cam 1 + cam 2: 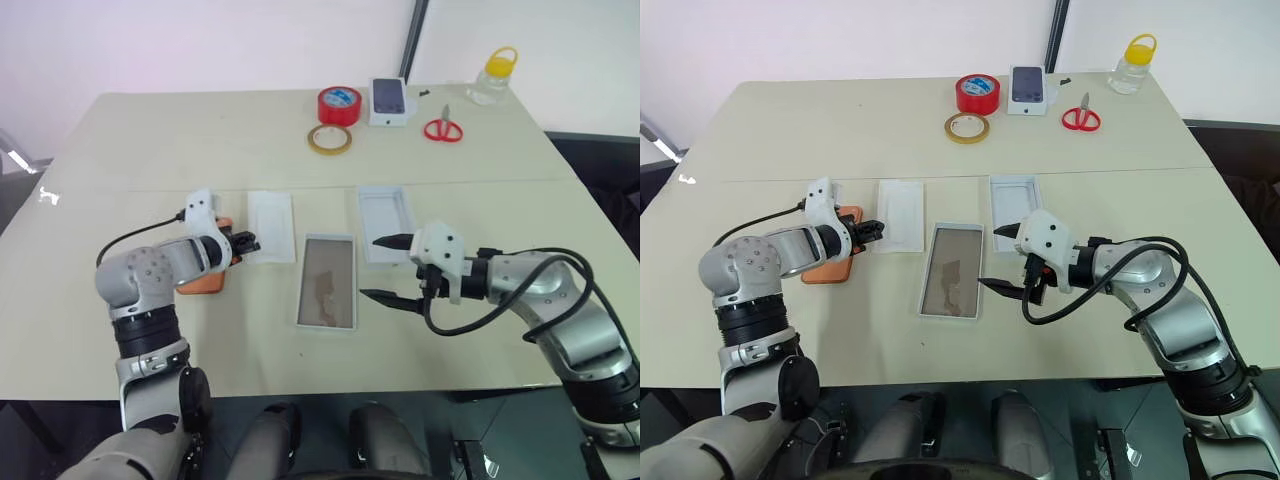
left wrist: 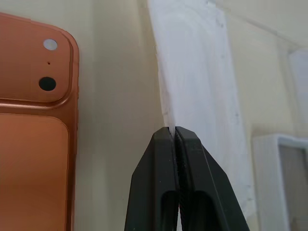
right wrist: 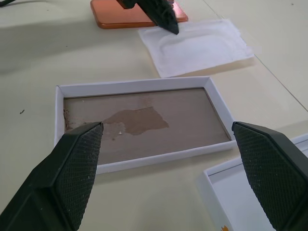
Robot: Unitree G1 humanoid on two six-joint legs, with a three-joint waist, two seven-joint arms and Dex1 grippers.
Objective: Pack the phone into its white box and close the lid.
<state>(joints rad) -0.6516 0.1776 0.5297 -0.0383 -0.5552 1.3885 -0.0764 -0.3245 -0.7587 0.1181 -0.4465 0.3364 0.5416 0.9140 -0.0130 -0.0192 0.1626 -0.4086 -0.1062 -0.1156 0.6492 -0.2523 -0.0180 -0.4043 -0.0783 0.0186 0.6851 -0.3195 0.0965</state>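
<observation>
1. The phone [image 1: 830, 262] lies flat on the table [image 1: 770, 130] with its orange back up, on the robot's left side, partly under the left arm.
2. The left gripper [image 1: 250, 243] has its fingers pressed together; their tips sit at the edge of a flat white card [image 1: 900, 214] just beside the phone. Whether they pinch the card, I cannot tell.
3. The white box [image 1: 327, 281] with the brown floor lies open in the middle, between the two arms.
4. The lid [image 1: 386, 223] lies just behind it, a little to the right, with its inside up.
5. The right gripper [image 1: 386, 269] has its fingers spread wide and holds nothing, just beside the right edge of the box.
</observation>
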